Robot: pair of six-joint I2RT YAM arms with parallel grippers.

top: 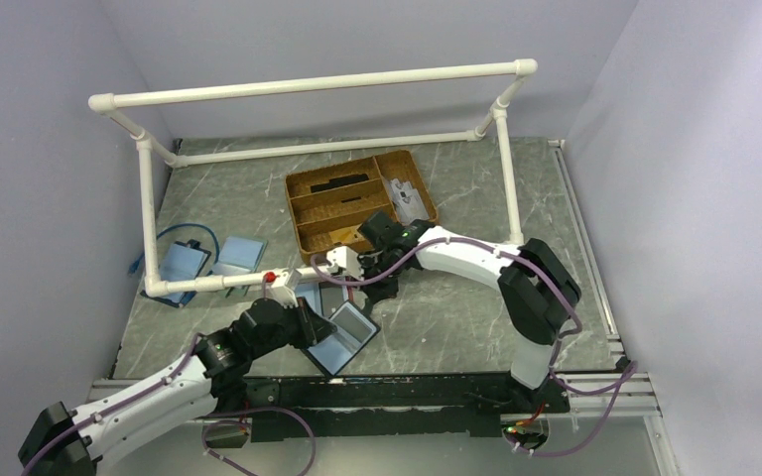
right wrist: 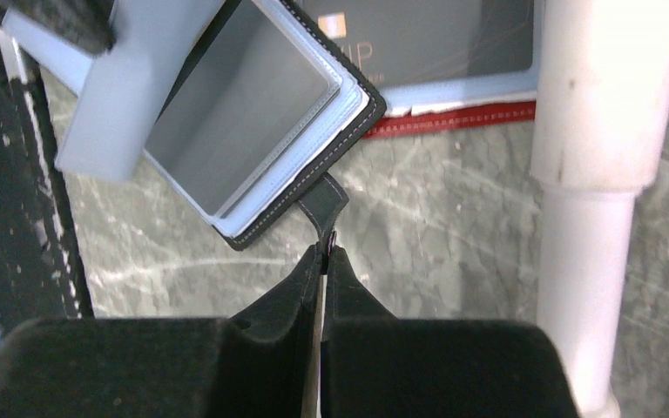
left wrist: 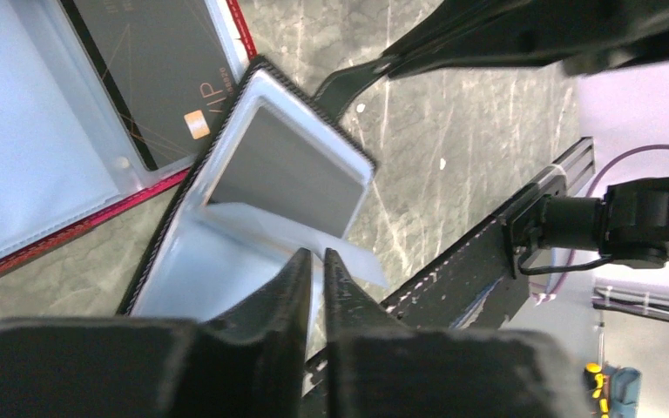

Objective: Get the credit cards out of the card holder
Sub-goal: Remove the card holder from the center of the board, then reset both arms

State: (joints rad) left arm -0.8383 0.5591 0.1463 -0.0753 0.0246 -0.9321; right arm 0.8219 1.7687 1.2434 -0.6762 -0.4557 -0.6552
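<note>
Treat holder as light, floppy at the fold and slick-sleeved. Best pinned by its stitched edge while sliding the thin, stiff cards out by a corner. Lies open at table's near middle, black-rimmed, pale inside, one half tilted up. Pinched at tab by closed right gripper. Hovered over by barely parted left gripper, any grip unclear.

The card holder lies open straight ahead of the right gripper, its strap between the fingertips. Beyond it lies a second holder with a card in it, and a pipe stands to the right. The left gripper sits over the card holder's near half, seemingly just above a loose sleeve
</note>
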